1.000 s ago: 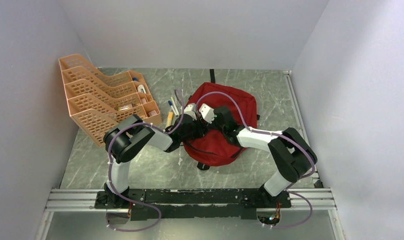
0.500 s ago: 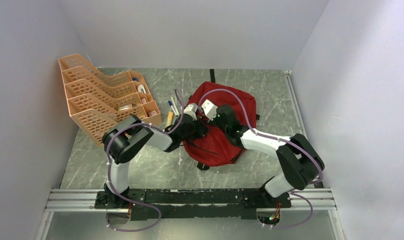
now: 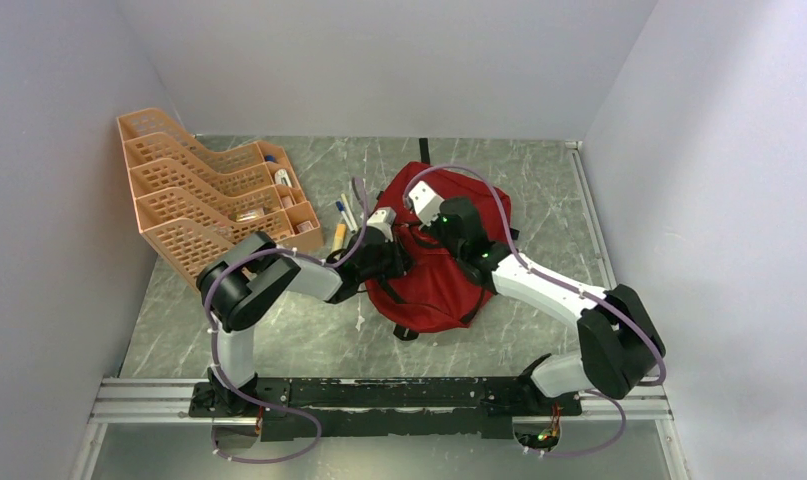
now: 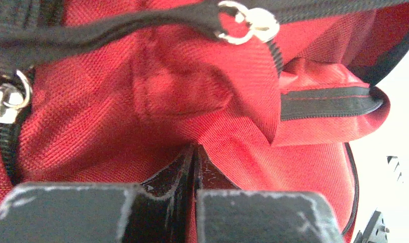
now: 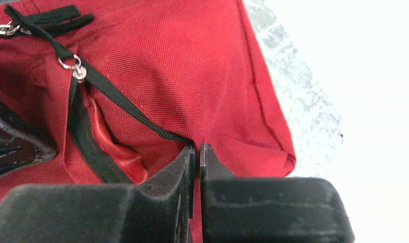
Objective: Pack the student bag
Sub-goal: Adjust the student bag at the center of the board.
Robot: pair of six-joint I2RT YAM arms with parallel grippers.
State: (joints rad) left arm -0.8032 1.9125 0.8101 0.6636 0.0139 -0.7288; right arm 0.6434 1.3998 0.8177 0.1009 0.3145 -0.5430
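From above, the student bag (image 3: 434,285) lies flat near the middle of the table (image 3: 549,180). The orange tray rack (image 3: 194,200) is on its left, and some pens (image 3: 344,215) lie between the two. The left arm (image 3: 309,280) comes to the bag's left edge and the right arm (image 3: 549,290) reaches over its upper part, so I judge that the two are placed to pull the opening apart.

In the left wrist view, the left gripper (image 4: 194,152) has its jaws pressed together on a fold of the red fabric, which rises directly from the tips. A metal zipper ring (image 4: 243,25) hangs on the black tape above, well apart from the jaws. I think this grip anchors the bag.

In the right wrist view, the right gripper (image 5: 197,149) is almost closed, with only a thin slit left. The black zipper line (image 5: 126,114) ends exactly at its tips, so it seems to pinch the edge of the opening. The shiny red lining shows beside it, and the bare table lies past the bag's far corner.
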